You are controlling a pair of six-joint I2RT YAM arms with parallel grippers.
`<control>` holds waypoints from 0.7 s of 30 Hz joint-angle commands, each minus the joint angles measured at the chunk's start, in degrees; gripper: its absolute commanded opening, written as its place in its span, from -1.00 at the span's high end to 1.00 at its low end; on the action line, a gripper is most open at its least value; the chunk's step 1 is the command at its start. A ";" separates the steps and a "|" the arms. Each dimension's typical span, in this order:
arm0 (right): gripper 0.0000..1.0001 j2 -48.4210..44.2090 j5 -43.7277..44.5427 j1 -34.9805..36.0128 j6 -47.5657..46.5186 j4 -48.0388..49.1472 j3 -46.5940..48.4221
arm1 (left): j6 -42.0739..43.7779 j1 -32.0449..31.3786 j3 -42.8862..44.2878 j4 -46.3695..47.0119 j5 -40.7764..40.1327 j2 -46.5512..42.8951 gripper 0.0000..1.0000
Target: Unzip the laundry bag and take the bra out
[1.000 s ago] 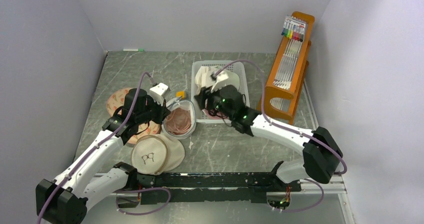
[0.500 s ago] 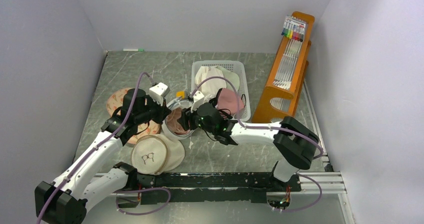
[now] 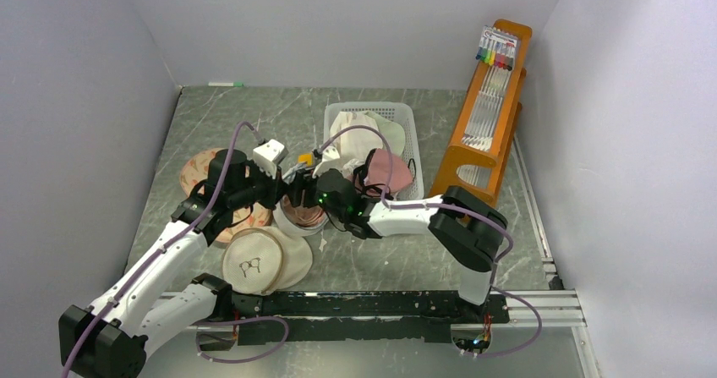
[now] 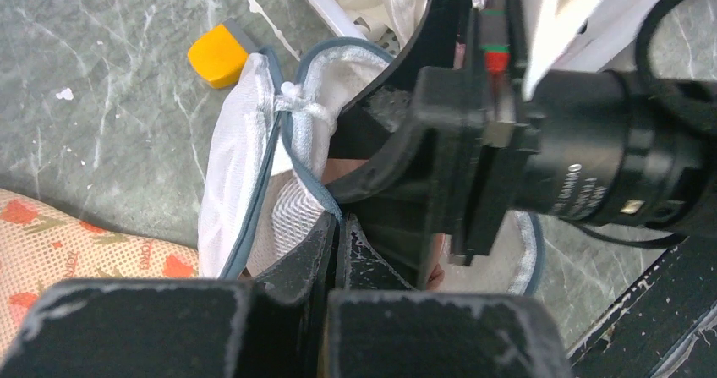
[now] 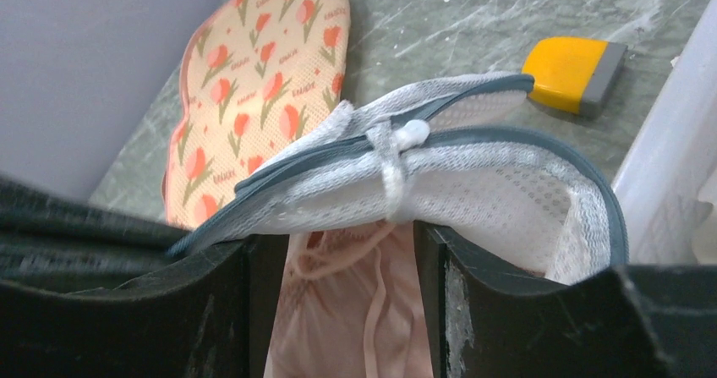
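Observation:
The white mesh laundry bag (image 3: 298,219) lies open left of the basket, its grey-blue zipper band gaping. My left gripper (image 3: 283,190) is shut on the bag's rim (image 4: 292,171), fingers (image 4: 317,243) pressed together on the band. My right gripper (image 3: 306,194) is open at the bag's mouth. Its fingers (image 5: 254,268) straddle a pale pink garment (image 5: 355,310) under the mesh flap (image 5: 473,183). The dusty-pink bra (image 3: 391,168) with black straps lies in the white basket (image 3: 409,124), free of both grippers.
A yellow block (image 3: 305,159) sits behind the bag. The flowered cream pad (image 3: 199,173) lies to the left. The beige glasses-print pouch (image 3: 254,262) lies in front. White garments fill the basket. An orange rack (image 3: 490,107) stands to the right.
My right gripper has left the basket and moved left into the bag's mouth; the pink bra stays in the basket. My left gripper keeps its hold on the rim.

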 commanded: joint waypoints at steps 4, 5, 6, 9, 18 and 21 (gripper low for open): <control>-0.01 4.50 7.34 1.15 6.39 -4.41 2.64 | -0.28 -0.63 0.46 1.78 -0.95 -0.22 0.86; 0.04 4.29 7.30 1.36 6.11 -3.96 1.95 | -0.30 -0.60 0.51 1.38 -1.79 -0.06 0.86; 0.07 4.11 7.43 1.73 5.58 -4.21 1.78 | -0.43 -0.64 0.74 1.03 -2.55 0.12 0.86; 0.10 3.59 8.46 2.70 3.97 -5.09 1.51 | -0.80 -0.62 1.13 0.06 -4.91 0.47 0.86; -0.03 10.45 8.71 3.26 5.32 -7.79 7.40 | -0.66 -0.58 0.69 0.84 -3.37 0.24 0.86; -0.05 13.34 9.68 3.21 5.54 -7.52 9.69 | -0.58 -0.60 0.68 1.07 -2.21 0.64 0.86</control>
